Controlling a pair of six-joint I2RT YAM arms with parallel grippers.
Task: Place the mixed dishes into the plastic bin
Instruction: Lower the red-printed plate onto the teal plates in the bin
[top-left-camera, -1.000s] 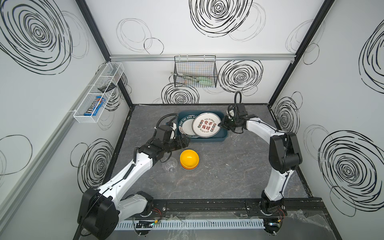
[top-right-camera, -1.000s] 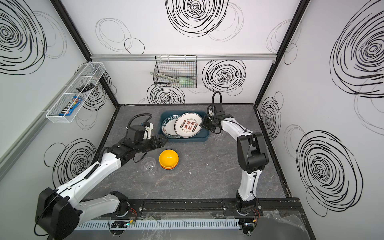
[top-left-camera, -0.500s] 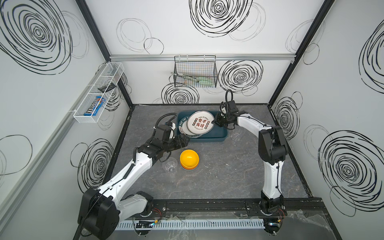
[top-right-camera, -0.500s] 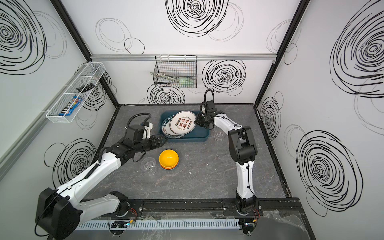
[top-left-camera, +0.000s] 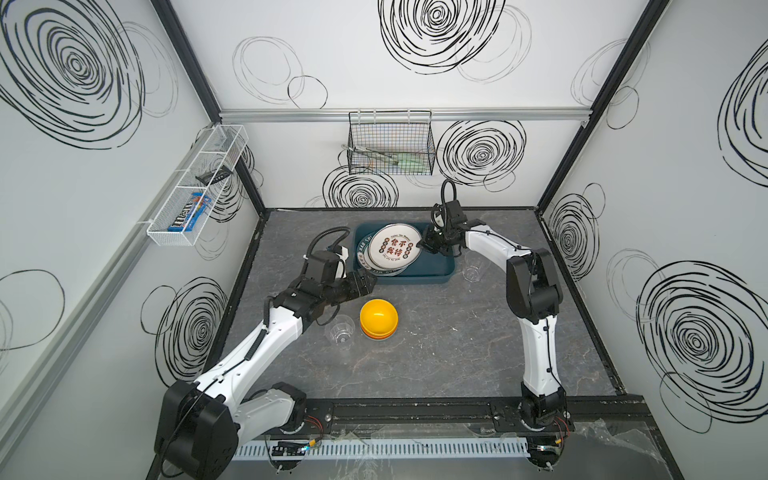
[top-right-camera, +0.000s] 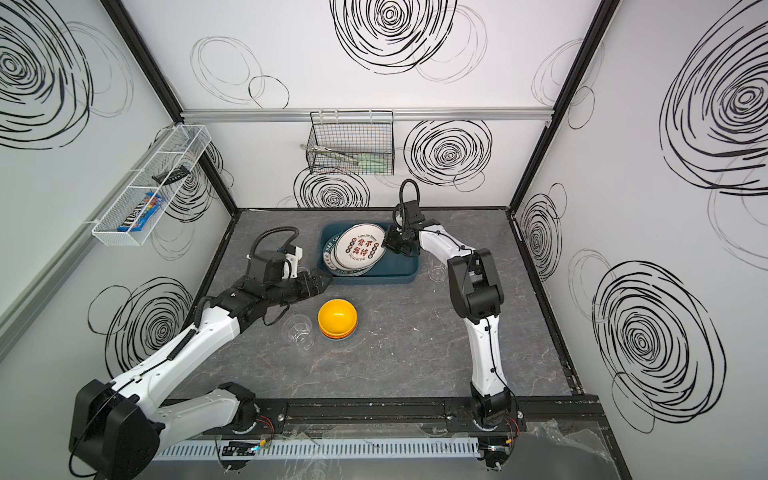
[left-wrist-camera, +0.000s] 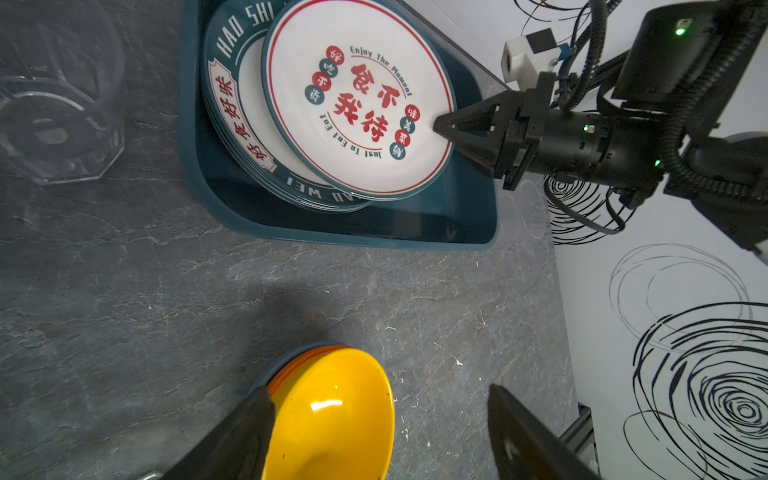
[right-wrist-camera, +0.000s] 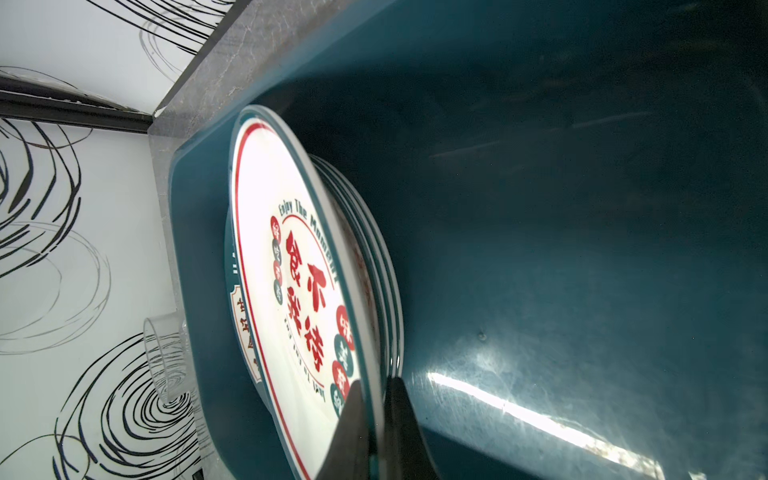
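Six lots, entered as found.

1. Bin (top-left-camera: 437, 270) (top-right-camera: 397, 269) (left-wrist-camera: 374, 232): teal, at the back of the table (top-left-camera: 457, 353) (top-right-camera: 415, 353). Its right half lay bare. In the right wrist view its floor (right-wrist-camera: 582, 208) filled most of the frame, walls cut off.

2. Stack (top-left-camera: 363, 253) (top-right-camera: 329, 257) (left-wrist-camera: 226, 104) (right-wrist-camera: 384, 266): teal-rimmed plates in the bin's left half. Several rims showed edge-on in the right wrist view, but the count was unclear. The lettering was largely covered.

3. Top plate (top-left-camera: 392, 248) (top-right-camera: 360, 248) (left-wrist-camera: 357, 108) (right-wrist-camera: 266, 249): red characters, tilted over the stack inside the bin, right edge raised. Whether its far edge touched the stack could not be told.

4. Right claw (top-left-camera: 424, 244) (top-right-camera: 388, 245) (left-wrist-camera: 440, 124) (right-wrist-camera: 372, 392): clamped on the top plate's right rim, one finger on each face. Its fingers (right-wrist-camera: 399, 428) ran off the frame in its own view.

5. Left claw (top-left-camera: 370, 282) (top-right-camera: 326, 280) (left-wrist-camera: 374, 411): spread wide and holding nothing, above the table just off the bin's near left corner. Only its fingers (left-wrist-camera: 232, 440) entered its own view.

6. Outside the bin:
- Bowls (top-left-camera: 378, 318) (top-right-camera: 336, 318) (left-wrist-camera: 332, 415): yellow nested on orange, mid-table. A bluish edge showed beneath, too little to name. They were cut off in the left wrist view.
- First tumbler (top-left-camera: 340, 330) (top-right-camera: 297, 332): clear, just left of the bowls.
- Second tumbler (top-left-camera: 473, 270) (top-right-camera: 436, 270): faint, just right of the bin.
- Third tumbler (left-wrist-camera: 54, 104) (right-wrist-camera: 166, 357): beside the bin's left wall. It was hidden behind the left arm in both top views.
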